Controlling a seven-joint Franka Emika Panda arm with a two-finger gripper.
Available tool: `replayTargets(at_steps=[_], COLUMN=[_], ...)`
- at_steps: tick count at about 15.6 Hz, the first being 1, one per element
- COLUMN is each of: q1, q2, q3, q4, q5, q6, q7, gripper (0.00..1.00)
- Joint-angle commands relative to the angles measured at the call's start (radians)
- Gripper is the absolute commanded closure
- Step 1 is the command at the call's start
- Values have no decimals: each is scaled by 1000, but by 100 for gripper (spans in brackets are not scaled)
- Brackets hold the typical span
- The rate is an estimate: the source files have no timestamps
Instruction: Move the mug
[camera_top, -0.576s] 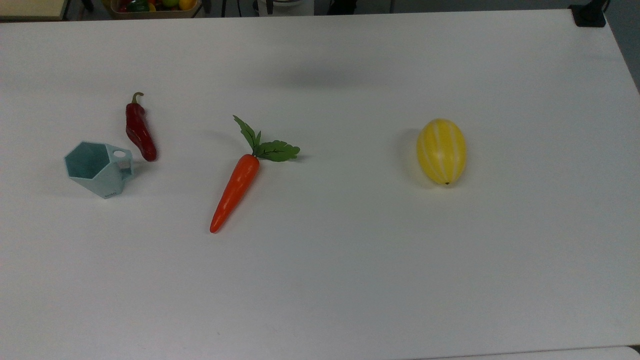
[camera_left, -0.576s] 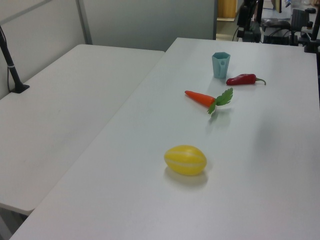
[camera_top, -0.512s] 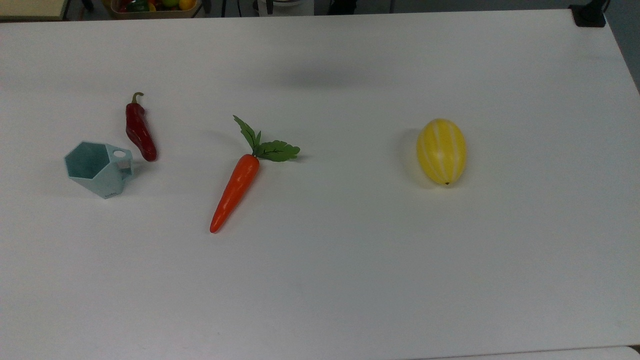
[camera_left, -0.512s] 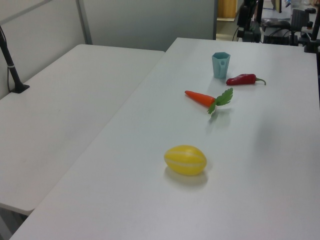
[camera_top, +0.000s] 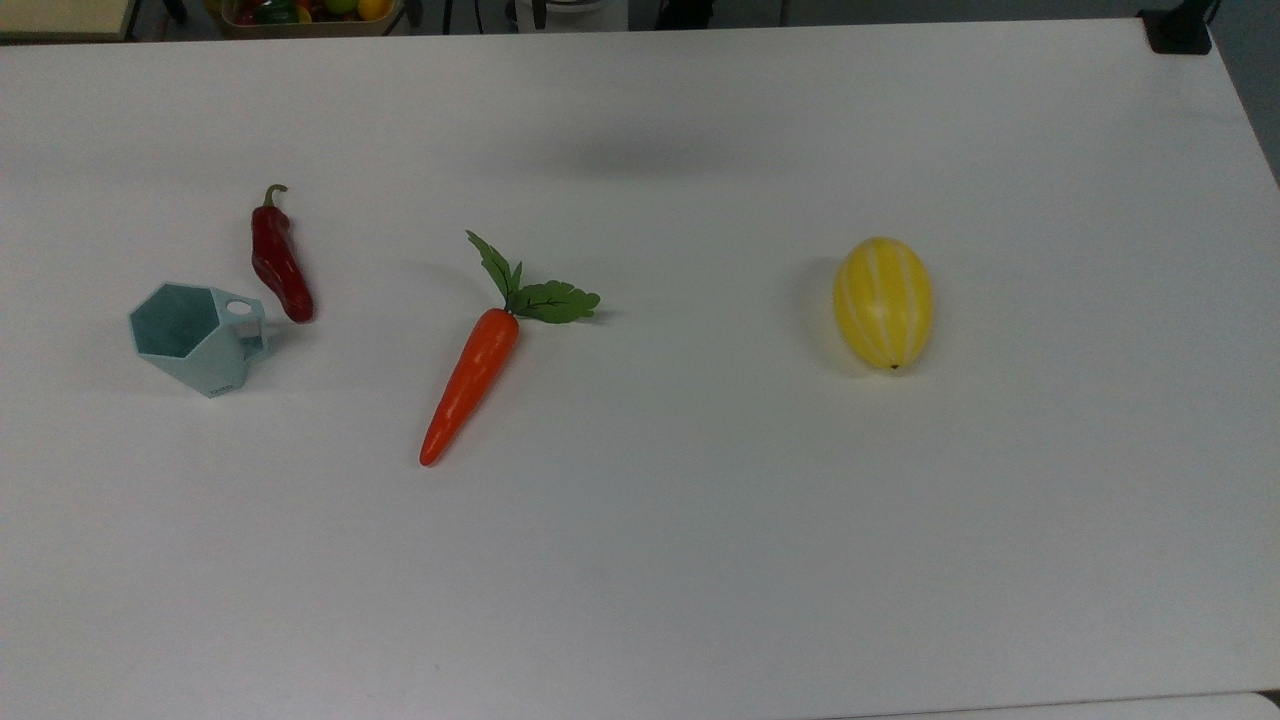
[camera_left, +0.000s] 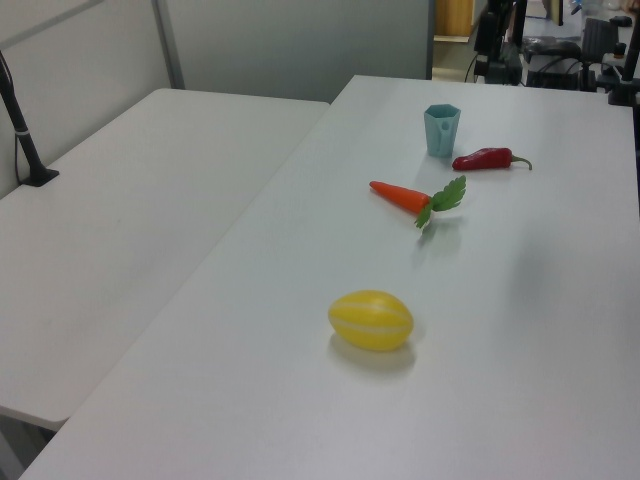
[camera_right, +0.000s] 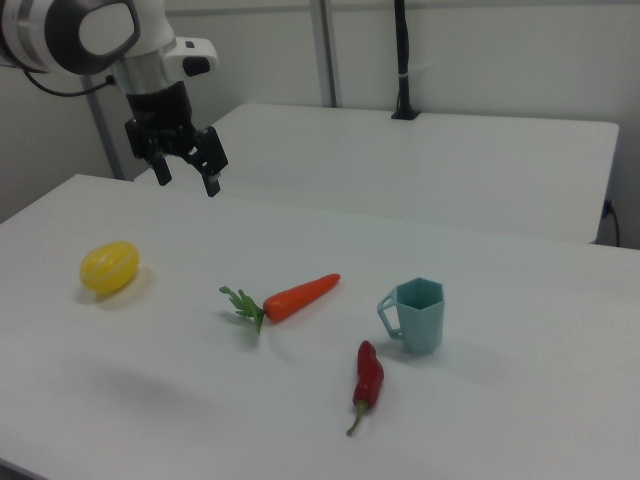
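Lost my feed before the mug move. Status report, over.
Gripper high above table, jaws open, empty. Mug upright, untouched, far from gripper. Chili beside mug, carrot between gripper and mug.

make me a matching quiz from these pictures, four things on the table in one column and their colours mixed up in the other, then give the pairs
Things:
1. mug
2. chili
3. carrot
4. melon

Colours:
A. orange with green leaves
B. yellow with pale stripes
C. pale teal
D. dark red

Pairs: 1-C, 2-D, 3-A, 4-B
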Motion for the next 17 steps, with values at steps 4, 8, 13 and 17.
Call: replayTargets(at_steps=[4,8,13,17], q1=[24,22,24,25], q2=[-22,-24,-22,-25], q3=[-24,-22,-19,-19], q4=[-39,-42,-43,-62], q5=[4,6,6,6], q6=[22,17,22,9], q7=[-4,-4,-18,-12], gripper=[0,0,0,0])
